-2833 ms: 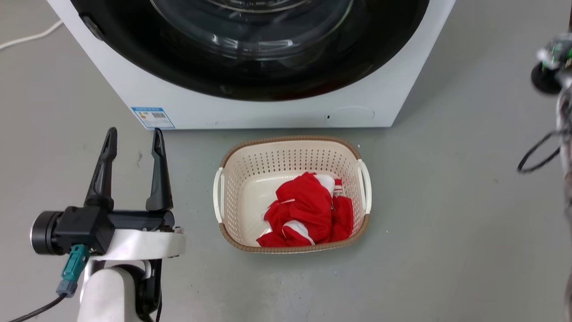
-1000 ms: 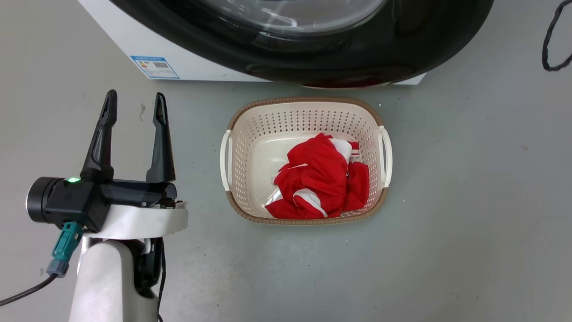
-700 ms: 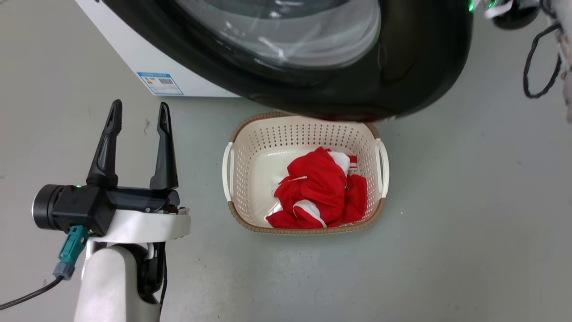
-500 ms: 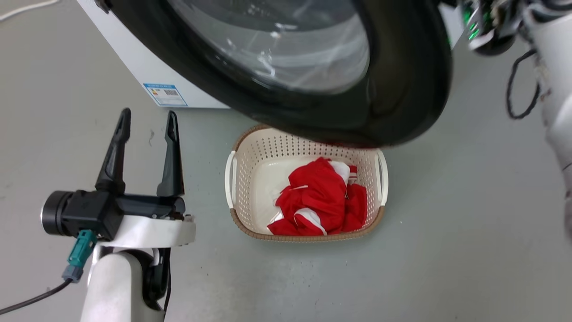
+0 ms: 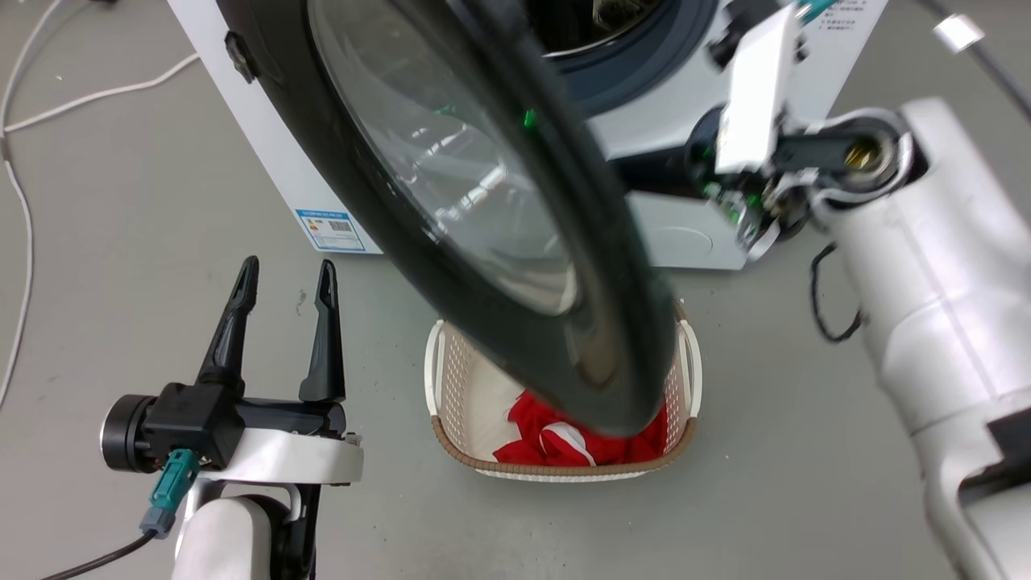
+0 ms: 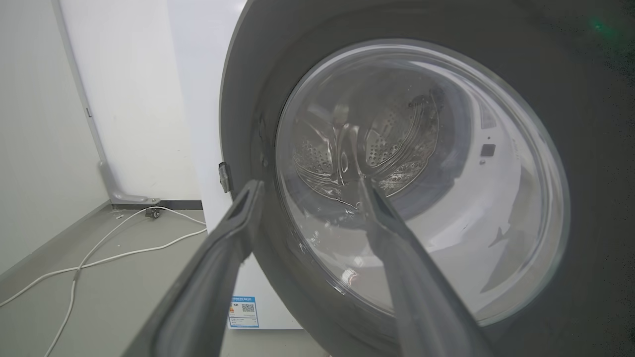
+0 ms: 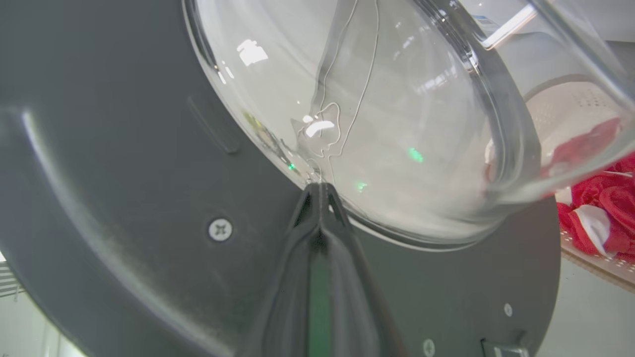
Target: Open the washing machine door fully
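The head camera looks steeply down from above and in front of the washing machine door [image 5: 451, 193], from some distance, so the door crosses the middle of its picture. The left wrist camera stands low on the outer side of the door. It faces the outer face almost level and is near to it. The right wrist camera is on the inner side of the door, very close, and looks at the bulging glass. All three views share the door. The head and left wrist views also share the blue label [image 5: 333, 229] and the white cable [image 5: 97, 93] beyond the door's hinge side. The head and right wrist views share the basket [image 5: 564, 469] with the red cloth [image 5: 527, 423], below the door's free edge.
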### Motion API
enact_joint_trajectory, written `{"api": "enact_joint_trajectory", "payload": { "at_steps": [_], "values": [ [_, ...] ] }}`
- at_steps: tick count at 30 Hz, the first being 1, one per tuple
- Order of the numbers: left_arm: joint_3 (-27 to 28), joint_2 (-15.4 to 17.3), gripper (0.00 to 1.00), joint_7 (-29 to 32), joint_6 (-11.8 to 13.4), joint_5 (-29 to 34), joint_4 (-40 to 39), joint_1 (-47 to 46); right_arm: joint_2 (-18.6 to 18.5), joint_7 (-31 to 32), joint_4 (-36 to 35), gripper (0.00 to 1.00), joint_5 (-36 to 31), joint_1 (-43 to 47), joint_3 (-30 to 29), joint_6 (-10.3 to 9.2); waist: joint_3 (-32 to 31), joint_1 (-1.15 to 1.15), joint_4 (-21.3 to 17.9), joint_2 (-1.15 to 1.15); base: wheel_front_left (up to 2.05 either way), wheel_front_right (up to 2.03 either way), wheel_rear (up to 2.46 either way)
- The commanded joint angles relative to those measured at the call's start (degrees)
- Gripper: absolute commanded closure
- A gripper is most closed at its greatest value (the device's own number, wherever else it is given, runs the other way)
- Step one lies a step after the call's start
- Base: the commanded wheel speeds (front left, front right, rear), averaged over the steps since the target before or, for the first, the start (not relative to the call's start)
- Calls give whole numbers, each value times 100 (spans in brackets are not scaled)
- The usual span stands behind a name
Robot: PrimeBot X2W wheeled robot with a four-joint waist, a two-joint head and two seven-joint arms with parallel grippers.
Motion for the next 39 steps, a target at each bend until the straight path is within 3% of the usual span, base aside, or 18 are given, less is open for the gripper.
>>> {"api": "enact_joint_trajectory", "payload": {
  "at_steps": [1, 3, 12, 21, 27, 34, 37, 38, 39],
  "values": [
    [-14, -3, 0, -14, 38, -15, 10, 76, 87, 72, -220, 100, 53, 266, 63, -2, -82, 0, 28, 0, 0, 0, 0],
    [-62, -4, 0, -14, 62, -53, 39, 133, 175, 120, -666, 100, 112, 648, 169, -2, -153, 0, 40, 0, 0, 0, 0],
    [-103, -3, 0, -14, 101, -94, 69, 212, 271, -42, -1409, 100, 310, 1288, 580, -2, -281, 0, 12, 0, 0, 0, 0],
    [-98, -3, 0, -14, 154, -140, 80, 314, 266, -690, -2237, 100, 448, 1820, 1029, -2, -379, 0, -80, 0, 0, 0, 0],
    [-51, -3, 0, -14, 157, -104, 141, 388, 188, -1776, -2789, 100, 32, 2316, 860, -1, -523, 0, -183, 0, 0, 0, 0],
    [32, -3, 0, -14, 149, -47, 198, 591, -64, -3535, -3184, 100, -417, 3178, 128, -1, -777, 0, -260, 0, 0, 0, 0],
    [72, -2, 0, -14, 150, -47, 223, 683, -186, -4252, -3274, 54, -664, 3615, -181, -1, -878, 0, -296, 0, 0, 0, 0],
    [83, -3, 0, -14, 152, -44, 227, 716, -223, -4479, -3302, 9, -766, 3771, -264, -1, -907, 0, -310, 0, 0, 0, 0],
    [93, -4, 0, -14, 152, -39, 232, 742, -231, -4677, -3348, 0, -852, 3913, -323, -1, -926, 0, -324, 0, 0, 0, 0]
  ]
}}
